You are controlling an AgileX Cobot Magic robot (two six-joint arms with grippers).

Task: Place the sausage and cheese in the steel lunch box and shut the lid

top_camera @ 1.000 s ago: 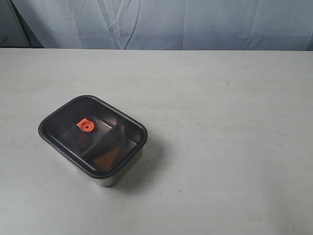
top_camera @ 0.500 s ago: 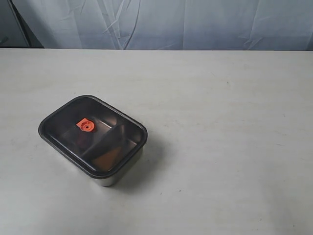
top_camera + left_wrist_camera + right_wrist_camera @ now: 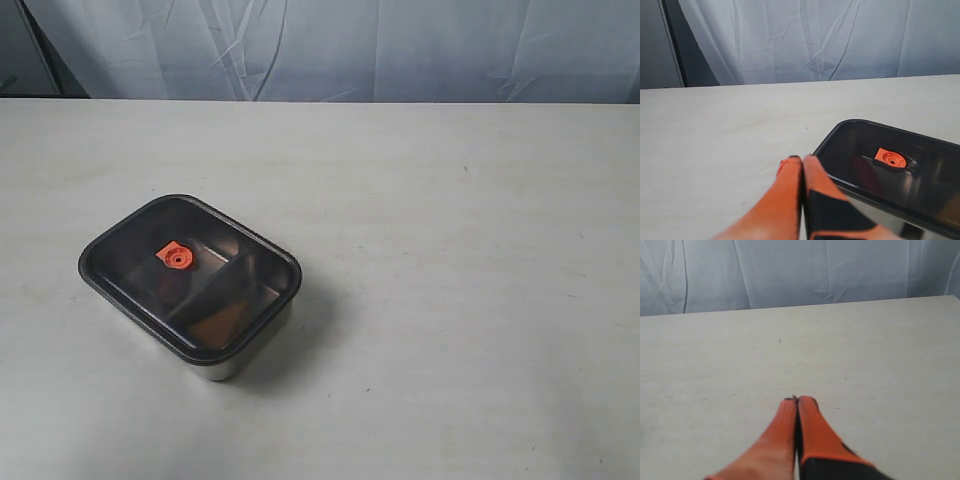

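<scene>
Right gripper (image 3: 797,399) above pale table (image 3: 875,350); seemingly curtain (image 3: 815,270)

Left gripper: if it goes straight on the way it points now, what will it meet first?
Probably only bare table. The shut left gripper points past the corner of the lid, not at it, though depth is unclear.

Pale white table (image 3: 450,300), wrinkled white curtain (image 3: 400,50) behind it
</scene>
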